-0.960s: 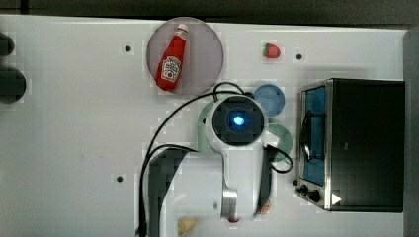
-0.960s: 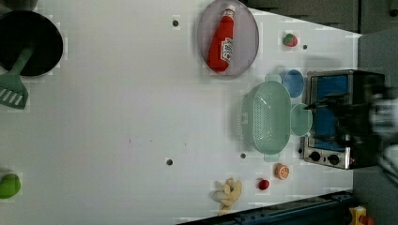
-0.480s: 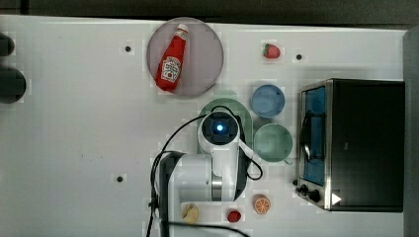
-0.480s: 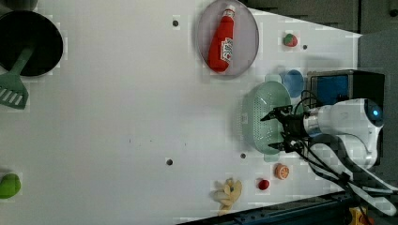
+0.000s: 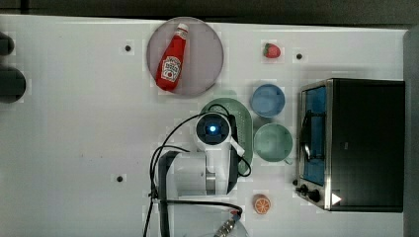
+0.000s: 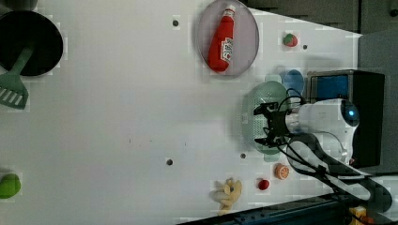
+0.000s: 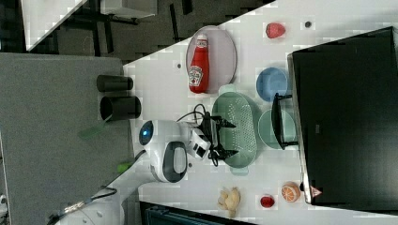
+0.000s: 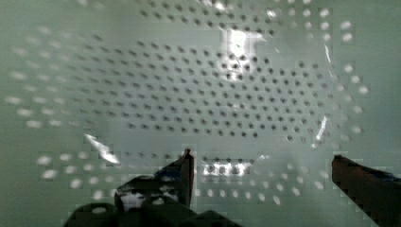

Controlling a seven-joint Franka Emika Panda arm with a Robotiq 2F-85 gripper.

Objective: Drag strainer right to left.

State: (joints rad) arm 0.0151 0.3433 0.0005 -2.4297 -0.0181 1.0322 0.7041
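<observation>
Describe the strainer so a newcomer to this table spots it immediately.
Start at the black toaster oven at the top view's right. Two small round bowls, blue and green, sit just left of it, and the strainer lies left of those. It is the large pale mint oval with a perforated bottom, bigger than both bowls.

**Wrist cam: up close over the strainer floor**

So this is basically all strainer [image 8: 236, 85], pale mint-green plastic, with its grid of small dark holes running in curved rows right under the gripper [image 8: 262, 165]. The holes further out toward the sides read as pale dots instead of dark ones. There are a few bright glare spots on the plastic, the biggest one straight ahead of the gripper.

The two dark fingertips [image 8: 187, 165] poke in at the near edge, spread well apart, with bare perforated floor showing between them. Can't tell if the tips actually touch the plastic or just sit above it.
</observation>
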